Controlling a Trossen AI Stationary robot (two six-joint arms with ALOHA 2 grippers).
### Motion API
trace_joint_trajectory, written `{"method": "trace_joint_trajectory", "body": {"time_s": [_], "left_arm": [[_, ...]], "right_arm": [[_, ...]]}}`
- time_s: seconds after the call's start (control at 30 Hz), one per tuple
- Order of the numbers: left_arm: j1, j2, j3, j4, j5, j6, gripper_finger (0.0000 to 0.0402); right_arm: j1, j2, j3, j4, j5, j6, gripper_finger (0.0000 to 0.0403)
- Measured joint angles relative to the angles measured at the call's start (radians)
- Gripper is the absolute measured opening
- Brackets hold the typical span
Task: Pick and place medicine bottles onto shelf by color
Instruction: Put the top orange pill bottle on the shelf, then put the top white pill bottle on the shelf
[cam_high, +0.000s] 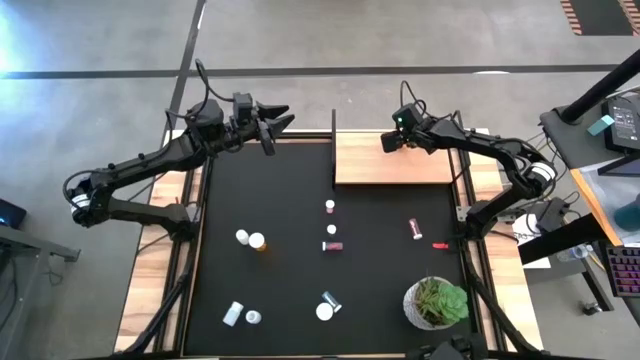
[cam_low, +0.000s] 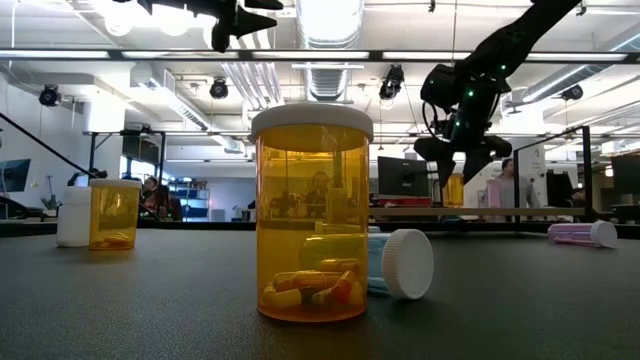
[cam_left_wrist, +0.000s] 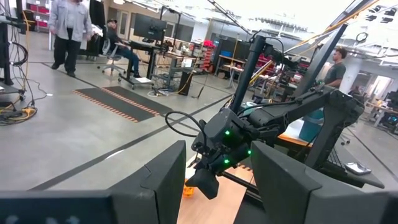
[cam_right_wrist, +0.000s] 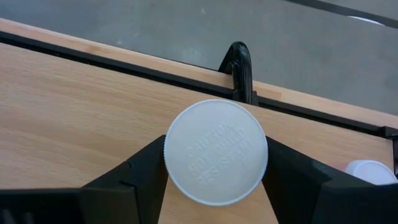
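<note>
Right wrist view shows the right gripper (cam_right_wrist: 216, 171) clamping 1 white-capped bottle (cam_right_wrist: 216, 151) over the shelf (cam_right_wrist: 74, 118); early release risks toppling it, while the left gripper (cam_high: 272, 124) waits half-open.

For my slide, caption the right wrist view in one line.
Right gripper clamps a white-capped medicine bottle just above the light-wood shelf.

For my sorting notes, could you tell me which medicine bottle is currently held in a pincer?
The orange bottle with the white cap, clamped in the right pincer over the shelf; one other stands on the shelf, the rest sit on the mat.
</note>
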Motion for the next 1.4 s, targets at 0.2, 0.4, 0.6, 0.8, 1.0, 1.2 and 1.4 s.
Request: {"method": "trace_joint_trajectory", "body": {"time_s": [0.2,0.4,0.6,0.8,1.0,1.2,1.4], "left_arm": [[0.0,0.0,0.0,0.0,0.0,0.0,0.0164],[0.0,0.0,-0.001,-0.001,0.0,0.0,0.0164],[0.0,0.0,-0.001,-0.001,0.0,0.023,0.0164],[0.0,0.0,-0.001,-0.002,0.0,0.025,0.0164],[0.0,0.0,-0.001,-0.002,0.0,0.025,0.0164],[0.0,0.0,0.0,-0.003,0.024,0.017,0.0164],[-0.019,0.0,-0.002,-0.089,0.237,-0.119,0.0164]], "right_arm": [[0.0,0.0,0.0,-0.001,0.0,0.002,0.0204],[0.0,0.0,0.0,-0.008,0.0,0.001,0.021],[0.0,0.0,0.0,-0.01,0.0,0.001,0.0237],[0.0,0.0,0.0,-0.01,0.011,-0.003,0.0263],[0.0,-0.009,0.072,-0.125,0.011,-0.011,0.0277],[0.004,-0.041,0.207,-0.267,0.012,-0.034,0.0277],[0.048,-0.108,0.281,-0.332,0.008,-0.029,0.0267]]}}
